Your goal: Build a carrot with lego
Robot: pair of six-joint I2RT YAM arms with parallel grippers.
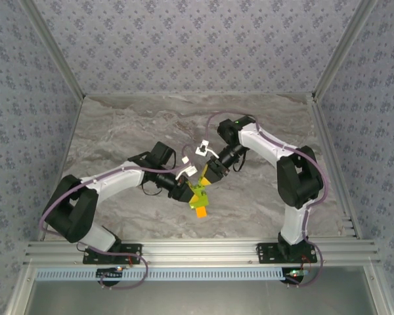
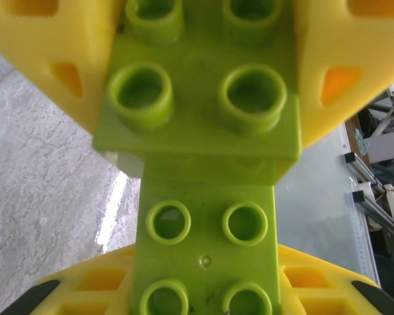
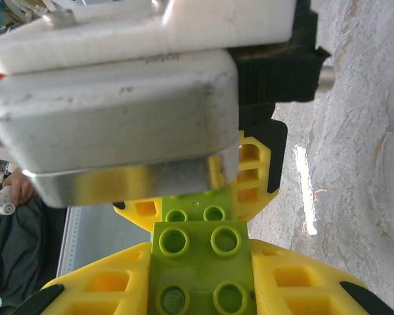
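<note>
Item: the carrot (image 1: 198, 201), part-built, at the middle of the worktop (image 1: 118, 138). It is held above the worktop. Landmark: the orange brick (image 1: 201, 211), at the near end of the figure. Left gripper (image 1: 186, 190): just beyond and left of the orange brick, jaws clenched on the lower lime-green brick (image 2: 207, 252). Right gripper (image 1: 209, 174): beyond and slightly right of the orange brick, jaws clenched on the upper lime-green brick (image 2: 197, 98), whose edge overlaps the lower one. Both bricks show studs towards the wrist cameras. How fully the two are seated is hidden. Hazards, as judged: the two grippers sit very close, so any sideways pull by one arm could lever the bricks apart or twist a brick in the yellow fingers (image 2: 46, 52). Pressing off-square could leave the studs half-engaged. Letting go early could drop the figure, the orange brick leading.
</note>
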